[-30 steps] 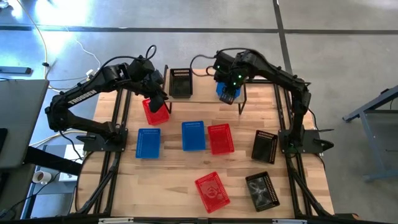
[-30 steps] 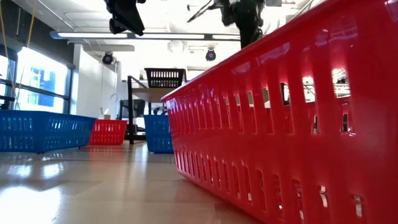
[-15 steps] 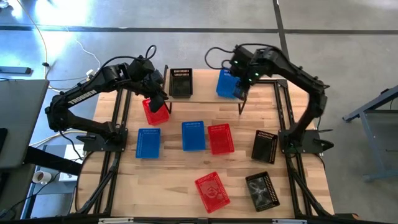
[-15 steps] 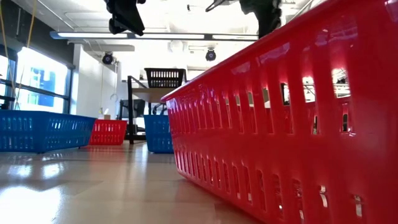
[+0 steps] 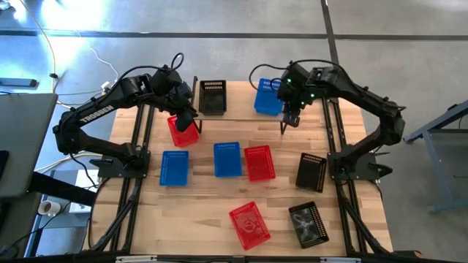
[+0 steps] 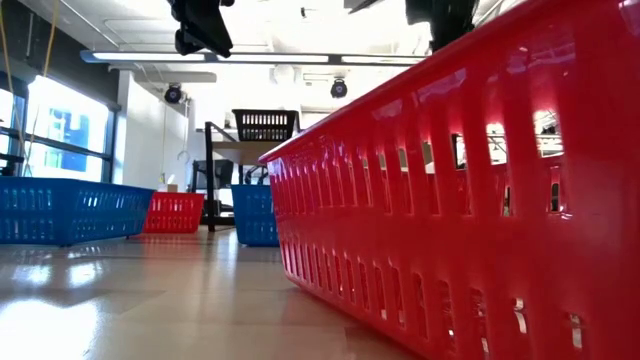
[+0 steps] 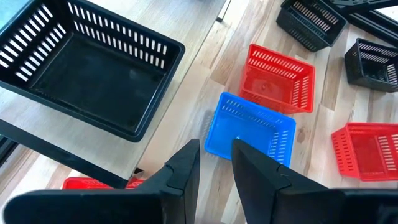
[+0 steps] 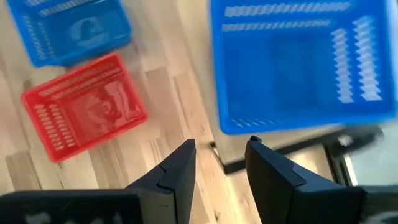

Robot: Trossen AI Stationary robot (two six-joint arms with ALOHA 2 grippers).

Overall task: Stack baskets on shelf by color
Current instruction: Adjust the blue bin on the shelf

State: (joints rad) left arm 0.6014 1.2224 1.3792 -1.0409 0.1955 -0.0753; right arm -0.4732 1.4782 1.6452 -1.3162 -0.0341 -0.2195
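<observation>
A black basket [image 5: 212,96] and a blue basket [image 5: 268,96] stand on the shelf [image 5: 241,104] at the table's far edge. My left gripper [image 5: 184,115] hovers open and empty above a red basket [image 5: 183,130], which rests on the table in front of the shelf's left end. My right gripper [image 5: 291,120] is open and empty, just to the near right of the blue basket [image 8: 298,62]. Two blue baskets [image 5: 174,167] [image 5: 227,159], three red baskets [image 5: 259,162] [image 5: 249,223] and two black baskets [image 5: 311,172] [image 5: 307,224] lie on the table.
The shelf's middle between the black and the blue basket is bare. Its thin black legs [image 5: 284,126] stand on the table near my right gripper. The black arm frames run along the table's left and right sides.
My right gripper has carried the blue basket toward the far right edge and onto the shelf's right end. It has let go and drawn back toward the right and near side. The basket stays on the shelf.
</observation>
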